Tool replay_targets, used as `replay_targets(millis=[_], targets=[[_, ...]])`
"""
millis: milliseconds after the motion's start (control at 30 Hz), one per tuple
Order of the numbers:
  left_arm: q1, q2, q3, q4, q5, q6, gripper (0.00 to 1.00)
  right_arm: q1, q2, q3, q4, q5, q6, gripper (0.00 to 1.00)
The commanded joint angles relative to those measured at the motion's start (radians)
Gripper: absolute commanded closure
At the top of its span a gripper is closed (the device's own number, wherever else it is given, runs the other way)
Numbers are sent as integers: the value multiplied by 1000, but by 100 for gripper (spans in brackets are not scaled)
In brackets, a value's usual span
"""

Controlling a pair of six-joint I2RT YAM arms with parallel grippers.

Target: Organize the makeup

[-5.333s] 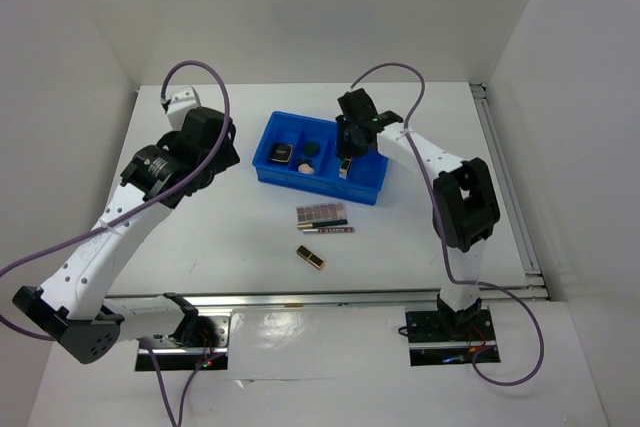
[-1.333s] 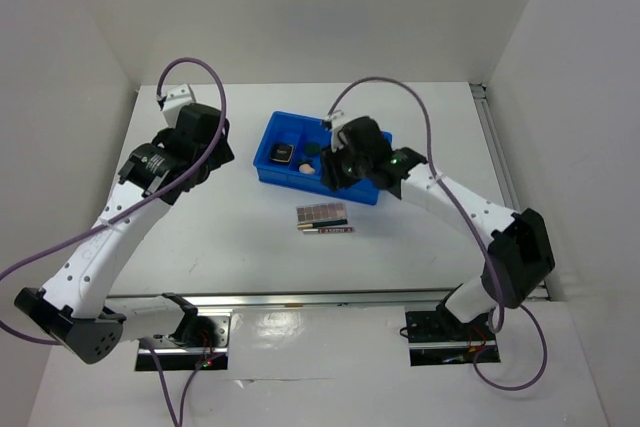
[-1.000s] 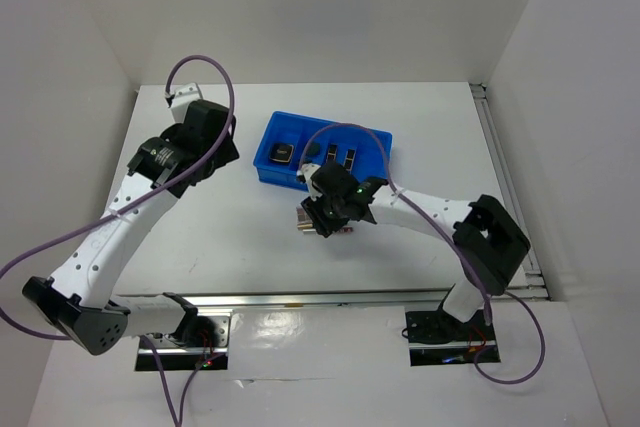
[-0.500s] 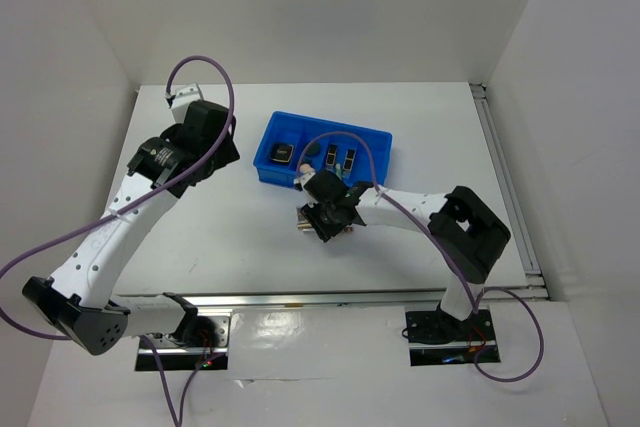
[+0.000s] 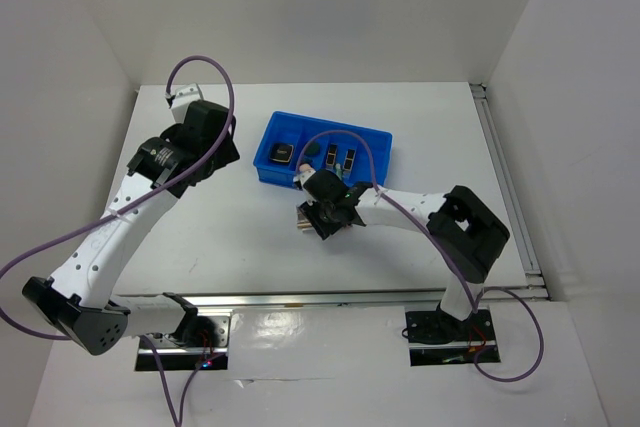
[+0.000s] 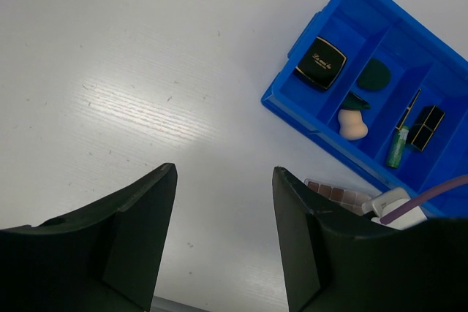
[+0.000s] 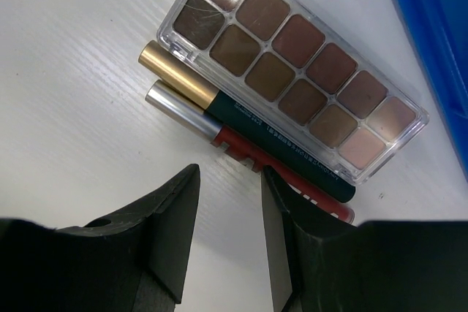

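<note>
A pinkish palette (image 7: 296, 67) lies on the table beside a dark pencil with a gold cap (image 7: 241, 105) and a red tube with a silver cap (image 7: 241, 147). My right gripper (image 7: 228, 174) is open and empty just beside the red tube; in the top view it (image 5: 322, 219) is low over these items. The blue tray (image 6: 325, 128) holds the black square compact (image 6: 320, 63), the dark green round piece (image 6: 374, 74), the peach sponge (image 6: 352, 123), black-gold cases (image 6: 425, 125) and a green tube (image 6: 397, 147). My left gripper (image 6: 224, 180) is open and empty, high over the table left of the tray.
The blue tray (image 5: 370, 134) stands at the table's middle back. White walls close in the table at left, back and right. A metal rail (image 5: 300, 299) runs along the near edge.
My right arm swung from over the tray down to the palette and pencils in front of it. The black-gold case that lay on the table is now in the tray. The left arm barely moved.
</note>
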Motion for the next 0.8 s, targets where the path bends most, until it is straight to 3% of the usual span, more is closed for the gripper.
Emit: replay_targets(millis=[0,667,767], targets=[[5,-21,30,1,-15,10,32,7,24,-11,45,32,-4,53],[5,-30,21,1,-24,10,32,35,61,-57,47,12,16,53],[5,-30,12,1,-24,10,32,65,52,-57,38,34,27,64]])
